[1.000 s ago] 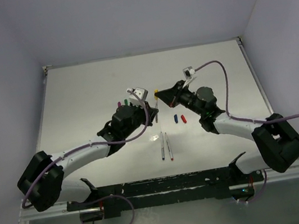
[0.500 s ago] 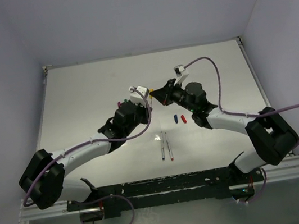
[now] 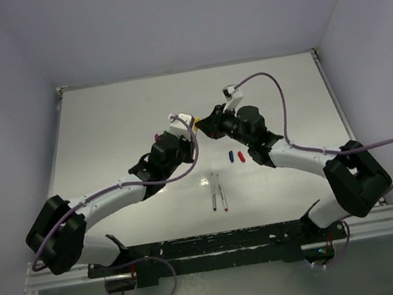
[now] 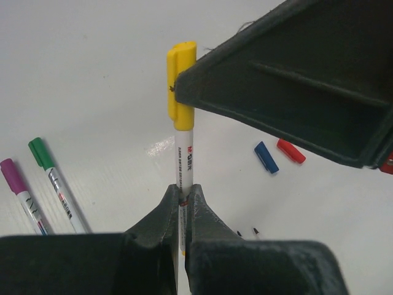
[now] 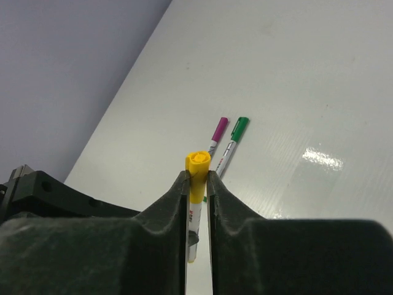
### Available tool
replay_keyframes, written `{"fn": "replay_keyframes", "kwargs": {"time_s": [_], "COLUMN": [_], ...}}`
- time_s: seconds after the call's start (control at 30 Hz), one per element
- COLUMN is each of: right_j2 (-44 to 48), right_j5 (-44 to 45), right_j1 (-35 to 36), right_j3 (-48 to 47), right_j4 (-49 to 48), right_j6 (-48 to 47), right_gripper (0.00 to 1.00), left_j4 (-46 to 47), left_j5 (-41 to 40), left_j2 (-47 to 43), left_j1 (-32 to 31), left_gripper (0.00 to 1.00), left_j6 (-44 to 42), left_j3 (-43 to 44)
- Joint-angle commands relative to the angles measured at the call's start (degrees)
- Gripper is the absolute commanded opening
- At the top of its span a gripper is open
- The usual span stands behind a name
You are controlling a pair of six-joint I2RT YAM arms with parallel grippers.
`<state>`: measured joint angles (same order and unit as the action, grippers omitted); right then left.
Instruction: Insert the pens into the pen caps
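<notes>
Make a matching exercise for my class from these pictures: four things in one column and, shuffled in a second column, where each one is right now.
Column one
1. yellow cap
2. yellow pen
3. green pen
4. blue cap

Column two
A. lying loose on the table beside the red cap
B. clamped in the left gripper
C. lying capped beside the purple pen
D. pinched in the right gripper

Pairs: 1-D, 2-B, 3-C, 4-A
</notes>
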<state>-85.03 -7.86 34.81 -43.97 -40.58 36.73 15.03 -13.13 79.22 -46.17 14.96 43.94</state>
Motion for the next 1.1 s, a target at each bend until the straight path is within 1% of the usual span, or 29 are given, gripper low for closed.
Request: {"fn": "replay_keyframes", "kwargs": {"time_s": [0.0, 0.1, 0.13, 0.27, 0.4, 0.47, 0.5, 0.77, 0.9, 1.07], "right_j2": [4.1, 8.0, 9.3, 14.0, 17.7, 18.7, 19.1, 17.7, 17.6, 18.5], "right_j5": [3.8, 8.7, 10.0, 15.3, 21.0, 23.8, 24.8, 25.9, 27.9, 29.9], "right_j1": [1.8, 1.8, 1.8, 1.8, 1.8, 1.7, 1.7, 1.4, 1.3, 1.3], "right_j3": [0.2, 0.3, 0.7, 3.1, 5.6, 6.7, 7.1, 8.1, 8.4, 9.5], "right_j4": [12.2, 13.5, 13.6, 13.6, 14.7, 15.8, 16.0, 18.0, 18.6, 18.6], "right_j6": [-3.9, -5.9, -6.4, -7.2, -6.8, -5.9, -5.5, -4.7, -3.2, -2.1], "right_gripper": [0.21, 0.35, 0.38, 0.43, 0.5, 0.58, 0.61, 0.65, 0.74, 0.79], "left_j4": [7.7, 3.9, 3.0, -0.6, -6.5, -9.0, -10.8, -21.1, -23.6, -24.6], "left_j5": [-4.0, -4.1, -4.1, -3.9, -4.5, -4.5, -4.8, -8.5, -7.9, -7.0], "left_j2": [0.3, 2.1, 2.7, 6.0, 10.6, 13.1, 14.2, 23.0, 26.6, 28.7], "left_j1": [1.2, 2.0, 2.2, 3.5, 4.9, 5.5, 5.8, 8.4, 9.8, 10.6], "left_gripper": [0.0, 0.0, 0.0, 0.0, 0.0, 0.0, 0.0, 0.0, 0.0, 0.0], "left_j6": [-0.2, 1.7, 2.4, 4.7, 7.6, 9.0, 9.9, 17.0, 19.1, 19.3], "left_j3": [5.6, 5.7, 5.8, 7.4, 11.9, 14.0, 15.1, 22.4, 24.3, 25.3]}}
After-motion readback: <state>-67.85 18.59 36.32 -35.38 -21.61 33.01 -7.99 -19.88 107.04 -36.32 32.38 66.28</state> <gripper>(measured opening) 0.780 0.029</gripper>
